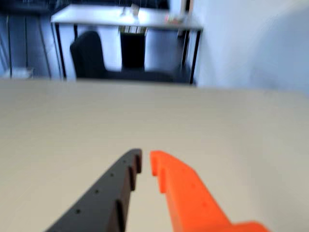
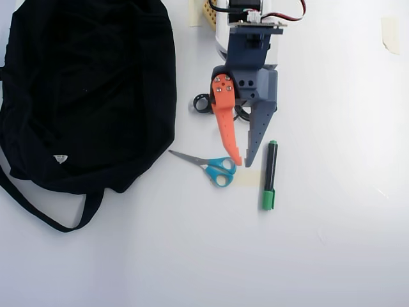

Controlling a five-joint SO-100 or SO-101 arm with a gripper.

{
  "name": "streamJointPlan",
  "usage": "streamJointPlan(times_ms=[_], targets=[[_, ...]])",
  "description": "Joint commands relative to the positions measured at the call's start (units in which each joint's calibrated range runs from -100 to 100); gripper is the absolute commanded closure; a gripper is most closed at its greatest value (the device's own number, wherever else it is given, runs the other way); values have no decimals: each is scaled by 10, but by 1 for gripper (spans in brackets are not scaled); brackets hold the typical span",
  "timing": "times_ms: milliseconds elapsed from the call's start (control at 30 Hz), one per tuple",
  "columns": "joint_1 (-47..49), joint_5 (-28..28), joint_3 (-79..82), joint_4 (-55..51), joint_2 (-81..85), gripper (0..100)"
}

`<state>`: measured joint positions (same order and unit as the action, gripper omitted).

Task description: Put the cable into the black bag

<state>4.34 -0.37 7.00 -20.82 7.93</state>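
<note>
gripper (image 2: 242, 164) nearly closed, empty, hanging above the table. cable (image 2: 203, 103) lies mostly hidden under your arm, right of the bag (image 2: 89, 89). nothing bagged yet; pickup and drop remain.

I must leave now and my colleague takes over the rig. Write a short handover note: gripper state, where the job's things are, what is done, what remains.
Gripper: empty, fingers nearly closed with only a narrow gap at the tips; in the overhead view it hangs over the table between the scissors and the green marker.
Cable: black coil on the table, mostly hidden under the gripper body, right of the black bag; not inside it.
Black bag: lies at the left of the overhead view, strap trailing toward the bottom.
Done: nothing visible yet.
Left: grasp the cable, carry it left, release it in the bag.
</note>
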Motion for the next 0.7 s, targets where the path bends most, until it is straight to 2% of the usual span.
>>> streamJointPlan(times_ms=[0, 200, 667], targets=[[5, -2, -44, -74, 24, 98], [17, -3, -52, -238, 57, 98], [47, 1, -47, -414, 76, 98]])
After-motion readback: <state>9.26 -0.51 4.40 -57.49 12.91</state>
